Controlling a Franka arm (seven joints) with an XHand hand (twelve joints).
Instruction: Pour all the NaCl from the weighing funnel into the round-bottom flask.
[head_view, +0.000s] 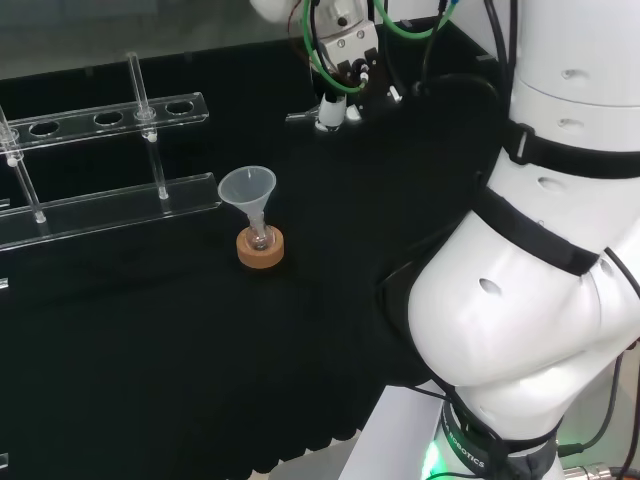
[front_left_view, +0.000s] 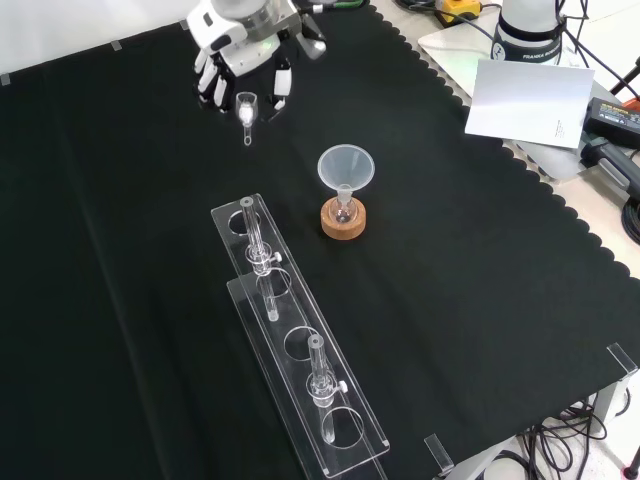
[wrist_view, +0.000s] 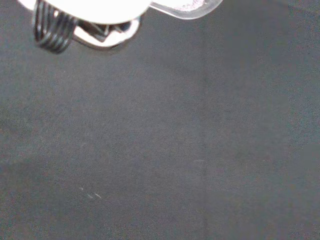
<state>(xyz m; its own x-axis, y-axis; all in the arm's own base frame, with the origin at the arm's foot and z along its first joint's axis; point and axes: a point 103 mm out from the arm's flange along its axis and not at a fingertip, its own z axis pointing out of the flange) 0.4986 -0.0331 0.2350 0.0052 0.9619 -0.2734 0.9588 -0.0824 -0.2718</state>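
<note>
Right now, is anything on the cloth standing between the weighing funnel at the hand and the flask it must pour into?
Nothing visible does. In the front view, bare cloth separates the weighing funnel at the hand from the flask, whose funnel is open on top.

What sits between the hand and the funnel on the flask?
Nothing: in the front view only bare black cloth separates the hand, which holds the weighing funnel, from the funnel on the flask's cork ring.
</note>
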